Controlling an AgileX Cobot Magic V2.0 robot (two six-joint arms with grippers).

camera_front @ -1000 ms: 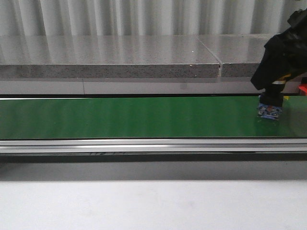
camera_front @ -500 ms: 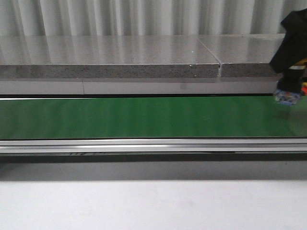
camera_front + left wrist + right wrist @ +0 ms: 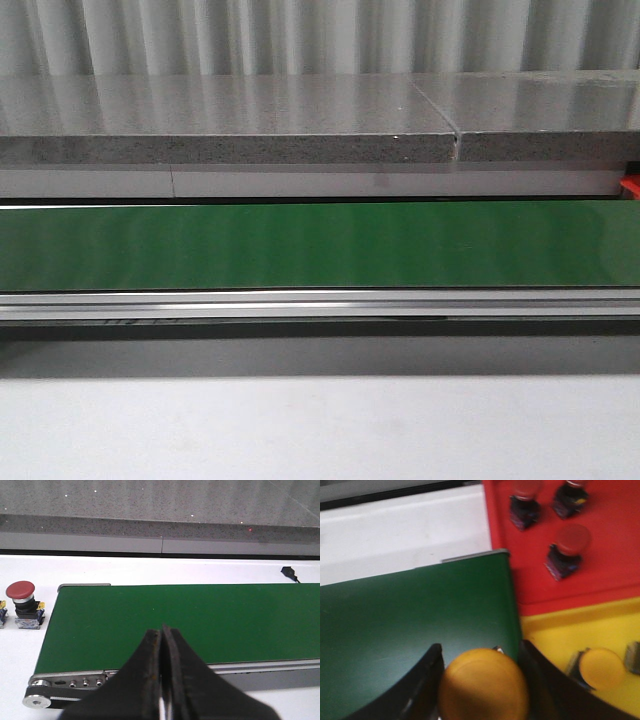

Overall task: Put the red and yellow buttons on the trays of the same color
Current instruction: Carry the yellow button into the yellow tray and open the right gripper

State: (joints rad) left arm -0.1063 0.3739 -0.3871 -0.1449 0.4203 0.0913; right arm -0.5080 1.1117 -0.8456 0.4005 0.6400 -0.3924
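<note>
In the right wrist view my right gripper is shut on a yellow button, held over the end of the green belt next to the trays. The yellow tray holds a yellow button, with part of another object at the frame edge. Three red buttons stand on the red tray. In the left wrist view my left gripper is shut and empty above the belt's near edge. A red button stands on the white table beside the belt's end. Neither gripper shows in the front view.
The green conveyor belt runs across the front view with a metal rail along its near side. A grey stone ledge lies behind it. A sliver of the red tray shows at the right edge. A black cable end lies beyond the belt.
The right arm, carrying a button, rose from the belt's right end and moved right, out of the front view.
</note>
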